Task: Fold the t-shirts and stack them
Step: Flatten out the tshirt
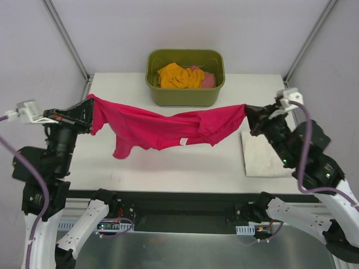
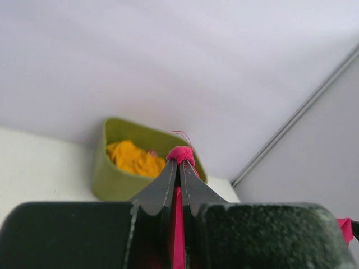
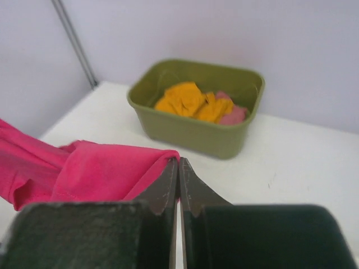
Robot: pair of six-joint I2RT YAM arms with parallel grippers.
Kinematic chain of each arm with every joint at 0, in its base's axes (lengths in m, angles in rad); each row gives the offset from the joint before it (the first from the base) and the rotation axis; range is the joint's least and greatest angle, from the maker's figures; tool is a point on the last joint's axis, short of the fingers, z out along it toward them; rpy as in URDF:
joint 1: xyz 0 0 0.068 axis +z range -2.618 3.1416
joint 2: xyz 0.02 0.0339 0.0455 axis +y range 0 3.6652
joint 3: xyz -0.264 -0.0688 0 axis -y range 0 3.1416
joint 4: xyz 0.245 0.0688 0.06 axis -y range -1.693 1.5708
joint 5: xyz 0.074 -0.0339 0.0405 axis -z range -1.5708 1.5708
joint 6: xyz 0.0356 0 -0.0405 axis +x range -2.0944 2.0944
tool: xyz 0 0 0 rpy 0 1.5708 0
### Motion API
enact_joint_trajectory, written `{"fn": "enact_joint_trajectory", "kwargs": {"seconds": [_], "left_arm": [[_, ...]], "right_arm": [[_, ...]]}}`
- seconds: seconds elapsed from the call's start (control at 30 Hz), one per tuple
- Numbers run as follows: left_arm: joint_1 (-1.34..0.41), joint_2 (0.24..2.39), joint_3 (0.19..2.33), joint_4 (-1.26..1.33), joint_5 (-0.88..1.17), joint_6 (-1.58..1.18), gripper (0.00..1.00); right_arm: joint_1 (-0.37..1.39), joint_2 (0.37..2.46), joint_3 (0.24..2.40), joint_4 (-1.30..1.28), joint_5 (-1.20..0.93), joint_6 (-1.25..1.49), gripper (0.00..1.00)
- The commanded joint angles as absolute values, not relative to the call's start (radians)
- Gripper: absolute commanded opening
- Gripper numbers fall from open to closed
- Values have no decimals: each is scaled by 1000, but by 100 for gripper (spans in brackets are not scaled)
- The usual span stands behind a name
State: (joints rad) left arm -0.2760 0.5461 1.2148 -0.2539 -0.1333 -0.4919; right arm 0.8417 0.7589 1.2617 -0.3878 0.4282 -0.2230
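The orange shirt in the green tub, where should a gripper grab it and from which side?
Pinch the raised crumpled fold atop the orange t-shirt, coming straight down from above. The walls of the olive-green tub close off every side, and the salmon-pink t-shirt lies right beside it.

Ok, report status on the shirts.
Left gripper, right gripper shut on crimson-pink t-shirt, strung between them. Cream-white t-shirt flat at right. Orange t-shirt, salmon-pink t-shirt in olive-green tub. Nothing in the way.

A t-shirt [image 1: 162, 129] hangs over the table [image 1: 168, 165] between my left gripper [image 1: 87, 115] and right gripper [image 1: 249, 115]. Behind it stands the tub [image 1: 185, 98], more shirts [image 1: 179, 76] inside. A folded shirt [image 1: 261, 156] lies at the table's right edge.
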Motion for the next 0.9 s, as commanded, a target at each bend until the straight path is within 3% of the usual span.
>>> {"fn": "enact_joint_trajectory", "kwargs": {"seconds": [0.0,0.2,0.33,0.57,0.7,0.87], "left_arm": [[-282,523,1365,-224,-28,-422,0],[-282,567,1514,-225,45,-400,0],[-282,664,1500,-229,-64,-385,0],[-281,929,1606,-247,-287,-293,0],[-281,1046,1808,-281,-339,-207,0],[-281,1020,1859,-318,-385,-202,0]], "right_arm": [[841,689,1385,-370,269,-245,1],[839,725,1518,-437,170,-224,1],[839,827,1571,-457,407,-268,1],[813,1084,1708,-371,623,-440,1],[749,1236,1868,-376,568,-465,1],[713,1293,1951,-393,482,-442,1]]}}
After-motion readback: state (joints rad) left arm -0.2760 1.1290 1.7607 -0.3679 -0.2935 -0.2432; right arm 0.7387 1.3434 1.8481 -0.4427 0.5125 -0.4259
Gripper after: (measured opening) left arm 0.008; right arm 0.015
